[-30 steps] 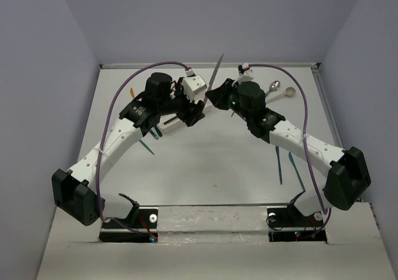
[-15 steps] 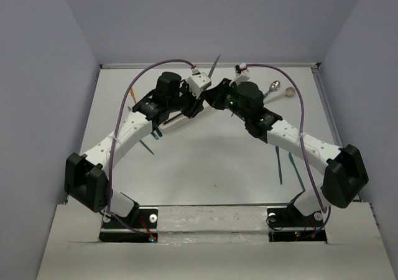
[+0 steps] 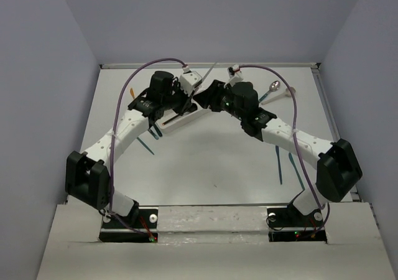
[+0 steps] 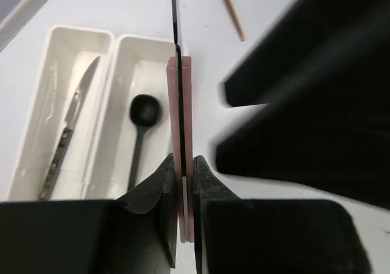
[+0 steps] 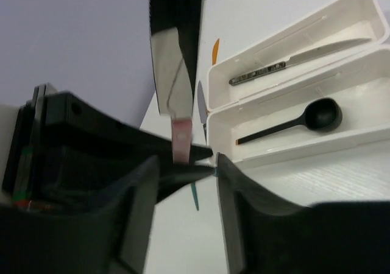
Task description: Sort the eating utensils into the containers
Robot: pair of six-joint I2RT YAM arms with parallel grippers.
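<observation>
**A:** Entry one, the overhead view?

**B:** Both arms meet above the far middle of the table. The knife is in the air between them, over the trays, its blade slanting up and away. That view does not settle which pincer has it.

**A:** Left wrist view?

**B:** The left gripper has its fingers pinched narrow on the knife's handle. The handle is seen edge-on and is pinkish, with the blade a thin dark line running up from it. Underneath are the two white trays, touching side by side. One holds a silver knife, the other a black spoon.

**A:** Right wrist view?

**B:** The right gripper has its fingers spread wide, one on either side of the handle and clear of it. Here the blade shows its flat face, mirror-bright and upright. Both trays lie beyond, with the silver knife in the farther one and the black spoon in the nearer. A teal utensil lies on the table near them.
</observation>
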